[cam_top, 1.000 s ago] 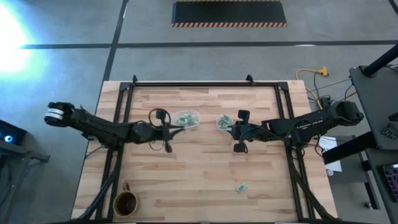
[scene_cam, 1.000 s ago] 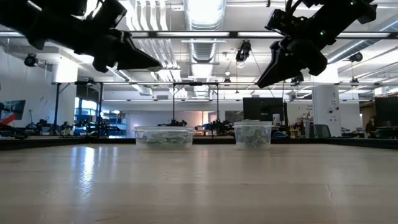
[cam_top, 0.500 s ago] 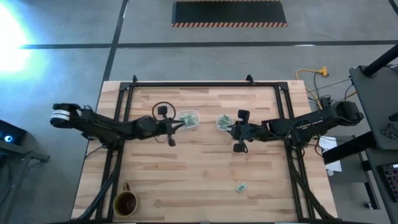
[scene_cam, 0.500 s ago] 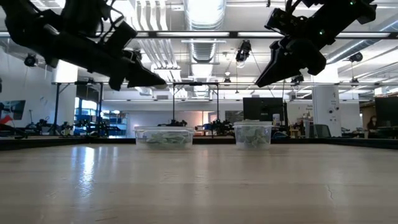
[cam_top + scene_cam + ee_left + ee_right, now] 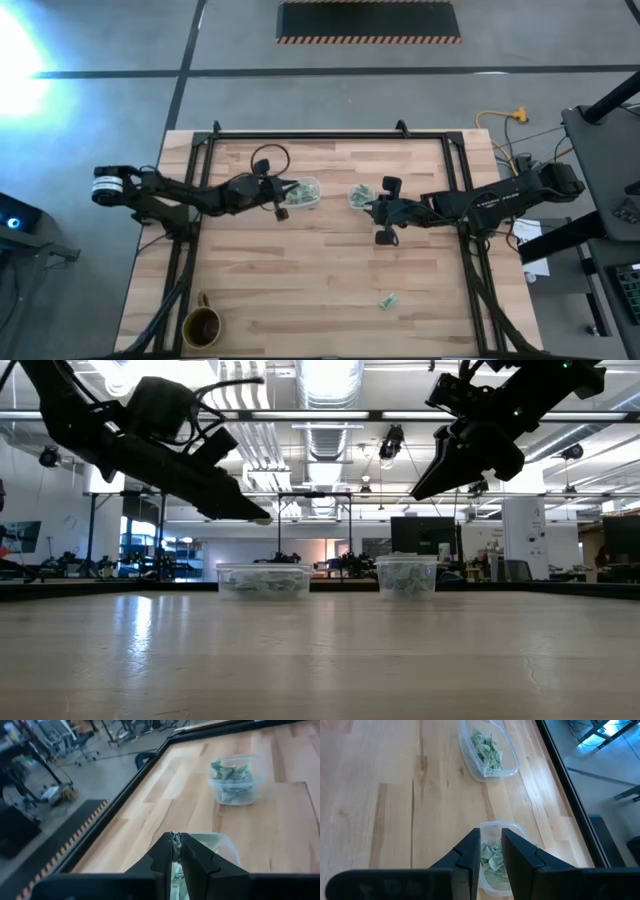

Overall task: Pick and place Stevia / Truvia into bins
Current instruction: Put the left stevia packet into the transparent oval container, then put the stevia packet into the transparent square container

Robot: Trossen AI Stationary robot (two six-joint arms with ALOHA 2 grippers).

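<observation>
Two clear bins stand near the table's far edge, each with pale green and white Stevia packets in it. The wider bin (image 5: 299, 192) (image 5: 263, 580) (image 5: 220, 845) is on the left and the small square bin (image 5: 357, 196) (image 5: 406, 576) (image 5: 492, 862) on the right. My left gripper (image 5: 283, 199) (image 5: 258, 517) (image 5: 176, 851) hovers over the wider bin's far-left rim, shut on a packet. My right gripper (image 5: 370, 207) (image 5: 418, 492) (image 5: 491, 842) hangs above the square bin with a narrow gap between its fingers. One loose packet lies flat on the table toward the near right. My left gripper pinches one Stevia packet (image 5: 175, 841) between its two fingers. The packet's edge shows in the slit between the fingertips. It is lifted clear, above the wider bin. The fingers slant down toward the table's right and far side.
A brown mug (image 5: 202, 325) stands at the near-left corner. A black frame rail (image 5: 330, 135) runs along the far edge and down both sides of the wooden table (image 5: 320, 260). Bare wood lies between the bins and the near edge.
My left gripper has moved toward the far edge, from beside the wider bin to over its rim, and has come lower, still shut on the packet. The right arm has kept still.
</observation>
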